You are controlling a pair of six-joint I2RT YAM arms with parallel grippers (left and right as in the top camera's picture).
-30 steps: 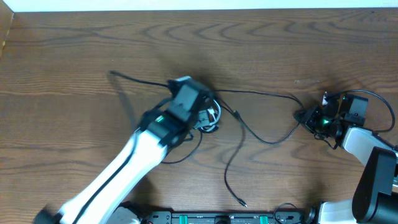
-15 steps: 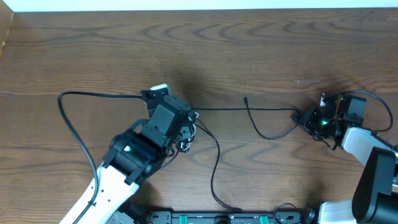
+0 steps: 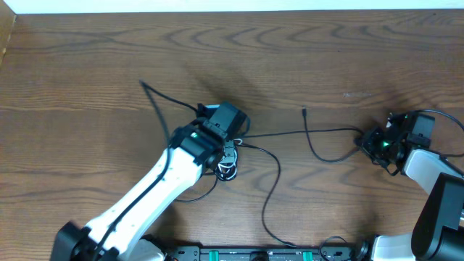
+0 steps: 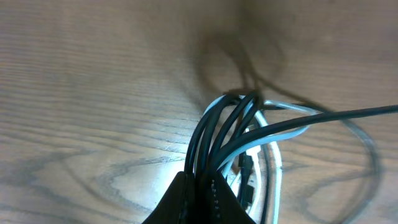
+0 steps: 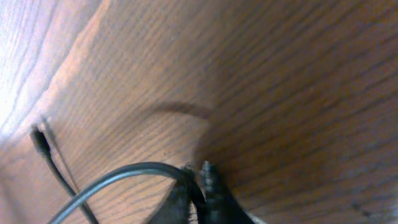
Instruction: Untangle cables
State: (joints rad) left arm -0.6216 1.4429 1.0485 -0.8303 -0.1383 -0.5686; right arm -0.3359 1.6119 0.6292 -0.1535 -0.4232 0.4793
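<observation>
The wooden table holds a job that looks about half done. The left arm reaches mid-table, and its left gripper is clamped tight on a bunch of black strands and the white cable. One black cable stretches from there to the right gripper, whose narrow jaws pinch it near the table's right side. A second black strand trails toward the near edge, its end lost among the arm bases. A small plug lies free. The left gripper covers the knot's core from overhead, so I cannot count the cables in it
</observation>
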